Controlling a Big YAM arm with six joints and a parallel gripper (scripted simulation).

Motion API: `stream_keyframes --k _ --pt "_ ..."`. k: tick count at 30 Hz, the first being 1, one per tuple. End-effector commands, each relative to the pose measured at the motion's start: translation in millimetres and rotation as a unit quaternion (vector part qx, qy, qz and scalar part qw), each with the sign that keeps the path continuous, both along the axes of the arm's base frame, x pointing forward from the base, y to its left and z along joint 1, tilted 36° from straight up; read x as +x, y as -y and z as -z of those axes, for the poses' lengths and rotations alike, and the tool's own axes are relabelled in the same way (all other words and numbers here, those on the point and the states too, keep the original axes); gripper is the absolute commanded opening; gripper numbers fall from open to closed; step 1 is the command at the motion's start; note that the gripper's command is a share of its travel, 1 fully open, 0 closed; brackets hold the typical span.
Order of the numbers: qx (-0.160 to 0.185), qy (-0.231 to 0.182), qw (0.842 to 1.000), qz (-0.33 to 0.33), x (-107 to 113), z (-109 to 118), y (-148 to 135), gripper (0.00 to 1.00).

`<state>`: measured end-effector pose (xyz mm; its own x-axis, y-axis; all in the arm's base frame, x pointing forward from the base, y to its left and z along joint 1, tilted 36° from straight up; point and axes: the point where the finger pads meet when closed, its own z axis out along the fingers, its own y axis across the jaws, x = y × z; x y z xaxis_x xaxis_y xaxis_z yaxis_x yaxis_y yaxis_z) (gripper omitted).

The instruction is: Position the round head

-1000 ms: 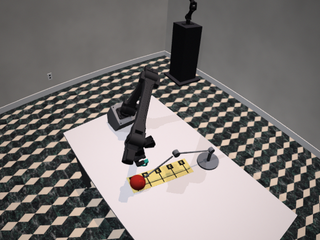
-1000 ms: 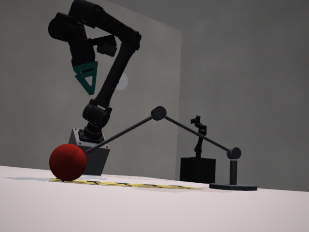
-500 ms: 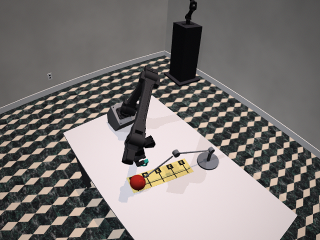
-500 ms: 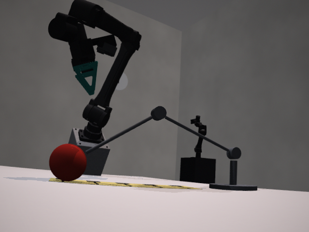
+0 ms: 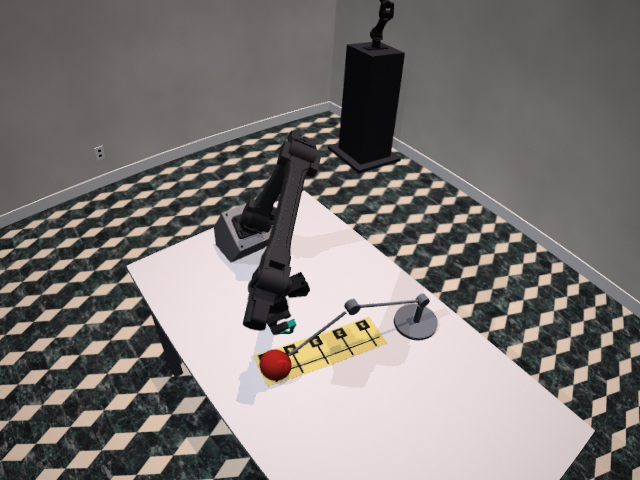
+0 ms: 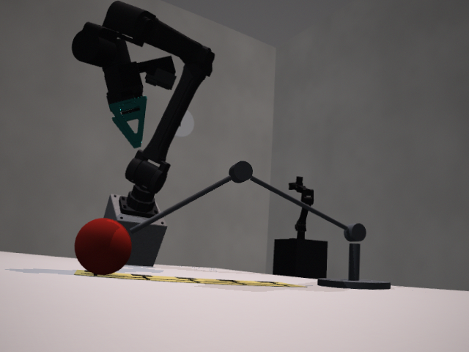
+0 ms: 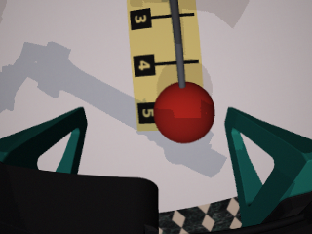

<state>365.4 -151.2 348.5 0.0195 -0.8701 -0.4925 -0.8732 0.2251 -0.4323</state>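
One arm: I'm running a black six-joint robot arm [image 5: 281, 217] from afar, its grey base block [image 5: 230, 242] on the white bench top [image 5: 413, 413].
Gripper: teal-fingered parallel gripper [image 6: 128, 125] hangs high above the bench, pointing down; in the wrist view it sits at [image 7: 156, 136].
Jaws: spread wide, nothing between them; teal fingers sit apart on either side of the wrist view.
Head: glossy red round lamp head [image 7: 183, 113] lies below and between the fingers, well clear of them. In the exterior view the head [image 6: 102, 246] looks to touch the bench at its underside, on the strip's far end from the foot.
Mark under head: the head covers part of the black label 5 [image 7: 146, 113] and sits at that end of the strip; I can't see the crossing itself.
Strip: pale yellow strip with black numbered lines [image 5: 341, 343] lies flat on the bench, running from head to foot; labels 3, 4, 5 show in the wrist view along the strip [image 7: 146, 39].
Lamp rods: thin grey rod [image 6: 182, 202] rises from the head to a dark grey elbow joint [image 6: 240, 171]; a second rod [image 6: 299, 202] drops to a joint [image 6: 355, 232] on a short post.
Foot: flat round grey lamp foot [image 5: 416, 322] rests on the bench just past the strip's label-1 end.
Far off: tall black pedestal [image 5: 369, 103] stands on the checkered floor [image 5: 77, 258] by the grey wall corner, a small dark arm on top.
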Motion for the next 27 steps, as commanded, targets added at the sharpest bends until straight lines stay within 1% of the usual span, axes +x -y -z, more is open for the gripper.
stream_keyframes --k 1,11,13,27 --pt "-0.016 0.022 1.0 -0.003 7.1 -2.3 -4.9 1.0" --pt "-0.052 0.069 0.996 -0.011 28.5 14.5 -11.0 1.0" --pt "-0.052 0.069 0.996 -0.011 28.5 14.5 -11.0 1.0" --pt "-0.046 0.06 0.997 -0.014 48.3 47.9 -22.4 1.0"
